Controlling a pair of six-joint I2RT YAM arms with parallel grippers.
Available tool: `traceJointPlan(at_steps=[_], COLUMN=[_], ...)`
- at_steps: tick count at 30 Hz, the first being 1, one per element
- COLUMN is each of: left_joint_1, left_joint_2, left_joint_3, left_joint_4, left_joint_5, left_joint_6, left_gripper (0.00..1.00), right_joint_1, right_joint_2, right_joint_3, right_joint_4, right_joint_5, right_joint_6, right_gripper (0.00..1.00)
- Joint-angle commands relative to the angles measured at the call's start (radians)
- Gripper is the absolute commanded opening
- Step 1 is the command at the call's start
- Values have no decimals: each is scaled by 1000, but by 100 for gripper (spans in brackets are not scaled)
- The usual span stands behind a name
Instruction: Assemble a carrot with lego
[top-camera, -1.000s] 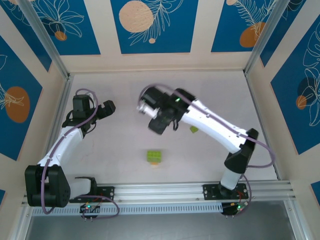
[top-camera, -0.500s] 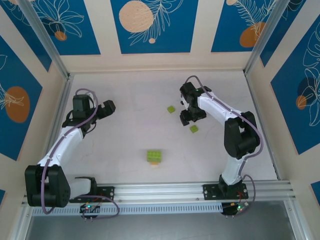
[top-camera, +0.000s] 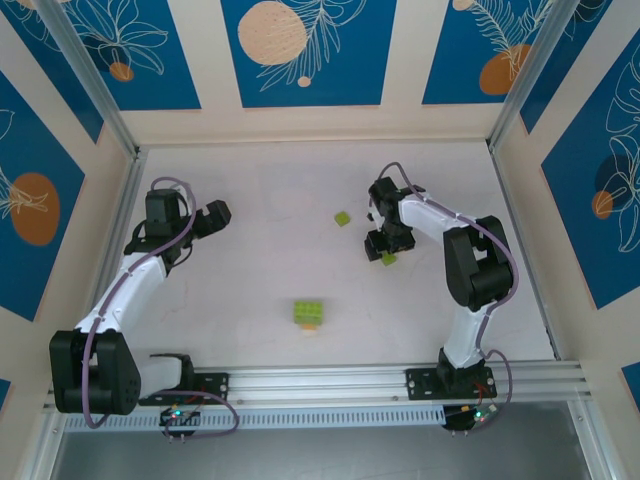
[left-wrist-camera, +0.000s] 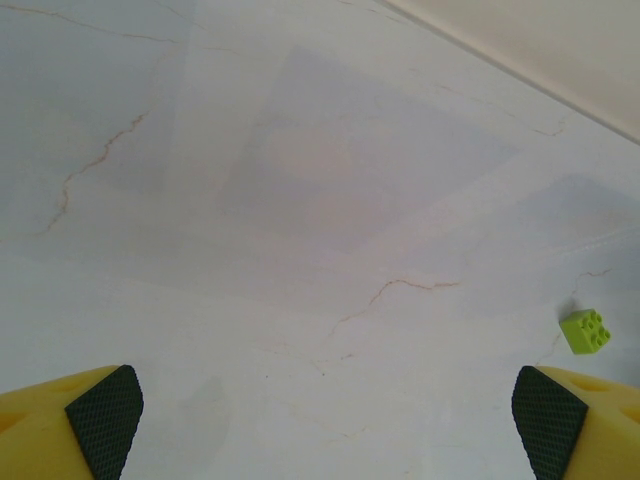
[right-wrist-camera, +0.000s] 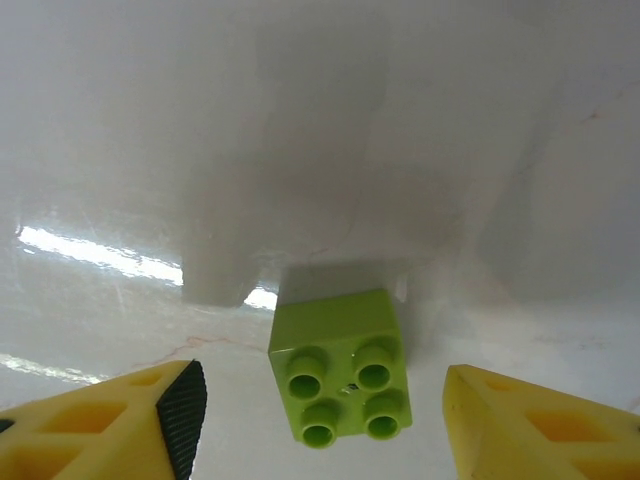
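Observation:
The carrot (top-camera: 308, 313), a lime-green cluster with an orange brick at its near edge, lies midway across the table, toward the front. One loose lime-green lego brick (top-camera: 343, 218) lies farther back. A second one, square with four studs (right-wrist-camera: 343, 365) (top-camera: 389, 259), rests on the table between my right gripper's fingers. My right gripper (right-wrist-camera: 325, 412) (top-camera: 384, 246) is low over it and open, with a gap on each side of the brick. My left gripper (left-wrist-camera: 325, 420) (top-camera: 217, 213) hovers wide open over bare table at the left, with a green brick (left-wrist-camera: 586, 331) far off to its right.
White marbled table (top-camera: 250, 270) bounded by metal rails (top-camera: 118, 230) left and right and a beige back wall (top-camera: 320, 125). Both arm bases sit on the near rail (top-camera: 320, 382).
My right arm swung from the table's middle to the right and came down over the four-stud green brick, its jaws narrowing. The farther green brick came into view. The left arm stayed still.

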Motion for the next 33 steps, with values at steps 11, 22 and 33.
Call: traceJointPlan(at_steps=[11,22,33], left_joint_1=[10,10,10], left_joint_2=[0,3,5], left_joint_3=[9,7,8], left_joint_4=[11,16,16], left_joint_5=[18,22,21], left_joint_6=[17,16,16], left_gripper=[98,98,97], right_joint_1=[-17,-25,-39], right_joint_2=[11,8,10], right_joint_3=[-59,-64,-53], right_joint_4=[34,43,46], right_joint_5=[-65,-68,-92], right_joint_6=[6,9,11], right_gripper=[57,45,45])
